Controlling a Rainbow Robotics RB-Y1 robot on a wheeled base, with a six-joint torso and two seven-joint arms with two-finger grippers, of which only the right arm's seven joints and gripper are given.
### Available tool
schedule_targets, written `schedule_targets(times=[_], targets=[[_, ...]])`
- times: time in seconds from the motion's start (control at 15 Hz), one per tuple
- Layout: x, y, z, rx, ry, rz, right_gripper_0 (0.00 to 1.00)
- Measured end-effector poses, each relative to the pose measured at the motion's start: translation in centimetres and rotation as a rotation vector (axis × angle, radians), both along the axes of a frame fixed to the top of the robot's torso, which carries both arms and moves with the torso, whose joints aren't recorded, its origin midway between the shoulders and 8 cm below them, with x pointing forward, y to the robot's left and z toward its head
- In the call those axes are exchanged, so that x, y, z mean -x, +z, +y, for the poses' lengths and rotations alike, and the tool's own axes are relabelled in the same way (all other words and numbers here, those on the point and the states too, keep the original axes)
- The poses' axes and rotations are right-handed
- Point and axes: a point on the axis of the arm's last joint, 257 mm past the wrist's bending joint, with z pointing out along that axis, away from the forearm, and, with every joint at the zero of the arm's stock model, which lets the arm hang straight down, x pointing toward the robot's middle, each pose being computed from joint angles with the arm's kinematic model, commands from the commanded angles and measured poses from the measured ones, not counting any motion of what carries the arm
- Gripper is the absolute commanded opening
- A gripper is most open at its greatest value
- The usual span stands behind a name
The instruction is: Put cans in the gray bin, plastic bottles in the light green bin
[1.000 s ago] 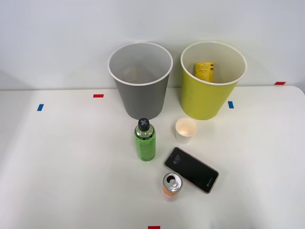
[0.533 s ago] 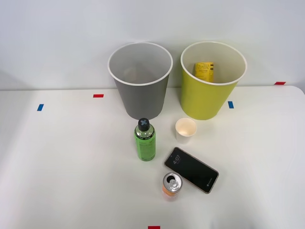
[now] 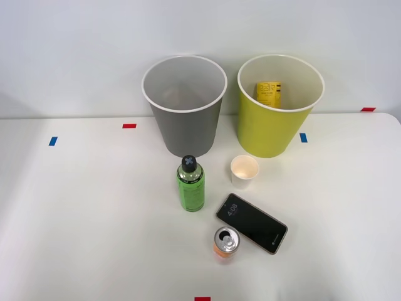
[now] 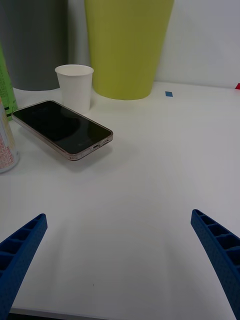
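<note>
An orange can (image 3: pixel 225 243) with a silver top stands near the table's front edge, its side also at the edge of the right wrist view (image 4: pixel 6 145). A clear bottle (image 3: pixel 190 184) of green liquid with a black cap stands upright in front of the gray bin (image 3: pixel 185 128). The light green bin (image 3: pixel 276 125) stands to the gray bin's right and holds a yellow item (image 3: pixel 269 93). My right gripper (image 4: pixel 120 255) is open, low over bare table, with its blue fingers (image 4: pixel 22 252) apart and nothing between them. The can is off to one side, ahead of the gripper.
A black phone (image 3: pixel 252 223) lies flat between the can and a white paper cup (image 3: pixel 244 171). The wrist view shows the same phone (image 4: pixel 62 129) and cup (image 4: pixel 74 87) in front of the light green bin (image 4: pixel 127 47). Coloured tape marks dot the table.
</note>
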Motion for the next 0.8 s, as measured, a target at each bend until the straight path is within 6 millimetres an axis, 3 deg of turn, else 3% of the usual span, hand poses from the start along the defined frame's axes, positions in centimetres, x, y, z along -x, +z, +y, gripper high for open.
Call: schedule_targets(times=[0.8], targets=[[0.0, 0.0, 0.0, 0.0, 0.0, 0.0, 1.0]])
